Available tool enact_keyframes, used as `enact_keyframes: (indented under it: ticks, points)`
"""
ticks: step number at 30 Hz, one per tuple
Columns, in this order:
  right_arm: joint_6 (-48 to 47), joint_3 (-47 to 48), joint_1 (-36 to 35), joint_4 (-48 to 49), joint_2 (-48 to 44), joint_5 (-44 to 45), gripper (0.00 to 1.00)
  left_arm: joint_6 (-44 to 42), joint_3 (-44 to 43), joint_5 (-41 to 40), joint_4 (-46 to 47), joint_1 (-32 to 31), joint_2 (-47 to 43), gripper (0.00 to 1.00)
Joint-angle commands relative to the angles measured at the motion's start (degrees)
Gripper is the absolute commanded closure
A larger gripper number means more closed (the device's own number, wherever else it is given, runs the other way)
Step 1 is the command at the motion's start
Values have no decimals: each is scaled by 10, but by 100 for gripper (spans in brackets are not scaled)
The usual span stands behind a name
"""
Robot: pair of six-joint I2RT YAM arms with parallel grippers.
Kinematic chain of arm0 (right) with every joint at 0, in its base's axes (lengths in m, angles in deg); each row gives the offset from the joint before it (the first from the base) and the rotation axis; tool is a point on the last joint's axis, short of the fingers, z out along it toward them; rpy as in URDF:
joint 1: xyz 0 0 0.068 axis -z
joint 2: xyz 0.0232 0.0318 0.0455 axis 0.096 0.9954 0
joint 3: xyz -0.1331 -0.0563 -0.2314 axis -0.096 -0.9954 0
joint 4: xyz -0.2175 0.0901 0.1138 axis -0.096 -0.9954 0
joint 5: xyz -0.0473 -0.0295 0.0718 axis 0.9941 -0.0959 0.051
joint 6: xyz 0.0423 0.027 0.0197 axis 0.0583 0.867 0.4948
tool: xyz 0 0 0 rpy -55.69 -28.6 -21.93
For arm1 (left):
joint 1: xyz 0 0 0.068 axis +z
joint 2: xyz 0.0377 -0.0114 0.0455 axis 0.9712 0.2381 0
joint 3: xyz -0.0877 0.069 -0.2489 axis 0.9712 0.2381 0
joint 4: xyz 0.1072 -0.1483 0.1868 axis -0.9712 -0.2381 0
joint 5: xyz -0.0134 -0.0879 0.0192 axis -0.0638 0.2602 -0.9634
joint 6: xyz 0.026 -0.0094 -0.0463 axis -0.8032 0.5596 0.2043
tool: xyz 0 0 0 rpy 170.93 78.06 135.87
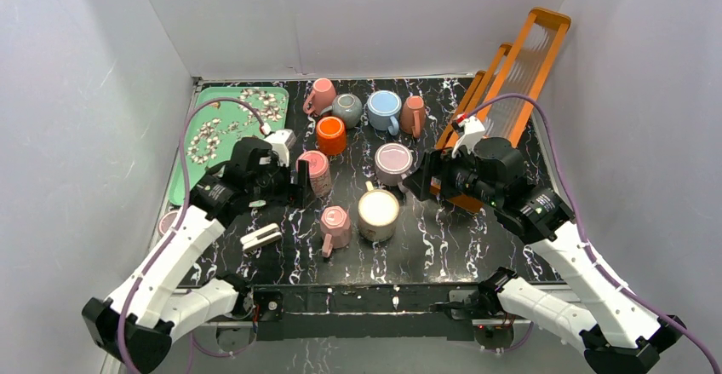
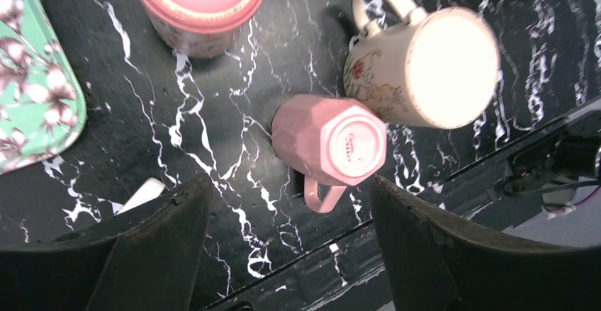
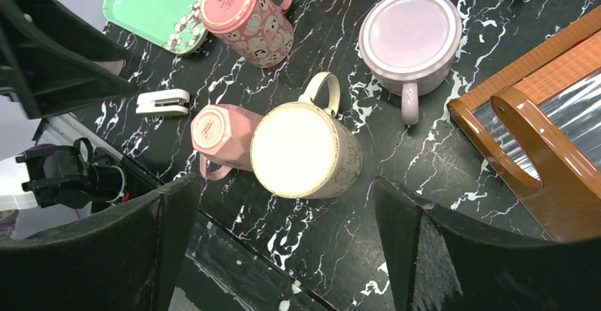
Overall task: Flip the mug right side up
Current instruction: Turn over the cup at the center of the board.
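Several mugs stand base up on the black marbled table. A small pink faceted mug (image 2: 329,141) (image 1: 335,224) (image 3: 221,135) is upside down with its handle toward the near edge. My left gripper (image 2: 290,183) (image 1: 294,182) hangs well above the table, open and holding nothing. Beside the pink mug stands a cream mug (image 2: 425,66) (image 1: 378,213) (image 3: 305,151), also base up. A pink patterned mug (image 2: 198,6) (image 1: 317,172) is farther back. My right gripper (image 3: 287,183) (image 1: 417,182) is open and holds nothing, above the table near the cream mug.
A lilac mug (image 1: 393,162) (image 3: 411,38) sits base up. Several more mugs line the back (image 1: 384,108). A green floral tray (image 1: 223,131) lies at the left and an orange rack (image 1: 511,76) leans at the right. A white clip (image 1: 261,236) lies near the front.
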Motion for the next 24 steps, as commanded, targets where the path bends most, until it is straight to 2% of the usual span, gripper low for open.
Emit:
enact_keyframes:
  ticks: [1, 7, 15, 19, 24]
  points:
    - [-10, 0, -2, 22, -9, -9, 1, 21, 29, 25, -15, -4, 21, 25]
    - [-5, -3, -2, 19, -13, -12, 1, 58, 55, -41, -22, -32, 5, 30]
    - [2, -14, -2, 29, -19, -25, 1, 82, 77, -39, -6, -58, 9, 31]
    - [9, -5, -2, 27, -3, -58, 1, 90, 79, -37, 5, -58, -2, 26]
    - [45, 3, -2, 28, 35, -96, 5, 94, 68, -101, 6, -58, -33, 20]
